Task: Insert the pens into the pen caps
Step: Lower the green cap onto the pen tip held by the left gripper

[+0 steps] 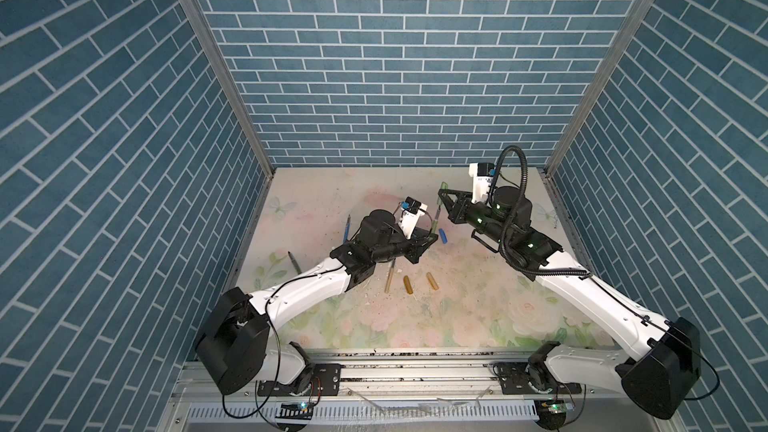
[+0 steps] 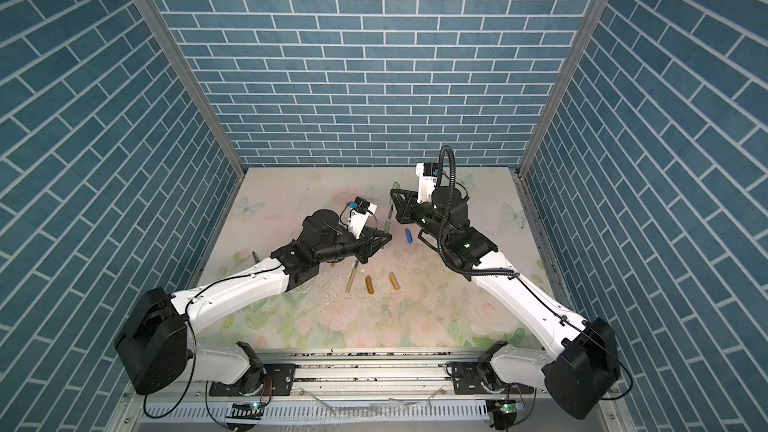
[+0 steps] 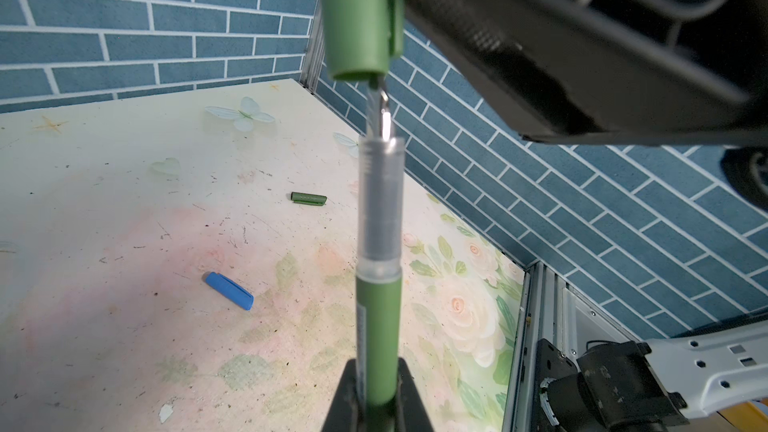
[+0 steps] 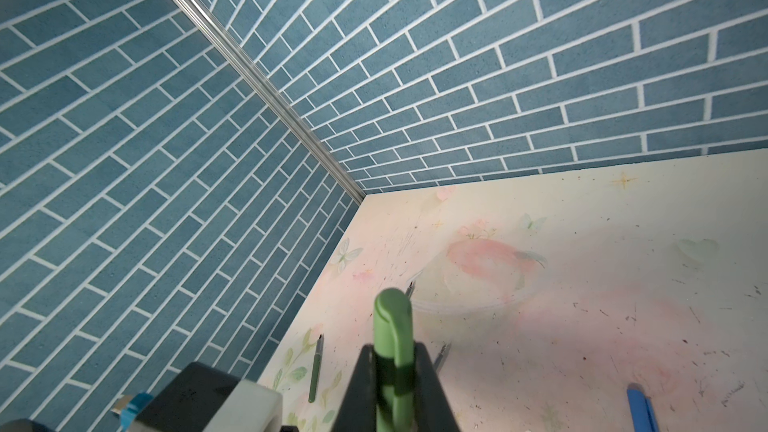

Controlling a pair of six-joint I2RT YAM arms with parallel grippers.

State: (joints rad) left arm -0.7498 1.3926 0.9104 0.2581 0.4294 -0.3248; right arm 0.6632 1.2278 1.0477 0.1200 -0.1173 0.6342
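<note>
My left gripper (image 3: 378,386) is shut on a green pen (image 3: 378,317), holding it upright by its lower barrel. The pen's clear grip section and metal tip point at the open mouth of a green pen cap (image 3: 357,14). The tip sits right at the mouth's rim, a little off centre. My right gripper (image 4: 392,363) is shut on that cap (image 4: 392,322) around its middle. In both top views the two grippers (image 1: 434,238) (image 1: 441,193) meet above the middle back of the table, with the pen (image 2: 387,220) just below the cap (image 2: 395,184).
On the table lie a blue cap (image 1: 444,236), a second green cap (image 3: 308,199), two amber caps (image 1: 409,284) (image 1: 432,281) and a golden-brown pen (image 1: 390,278). A blue pen (image 1: 346,228) and a dark green pen (image 1: 295,261) lie left of my left arm. Brick walls close three sides.
</note>
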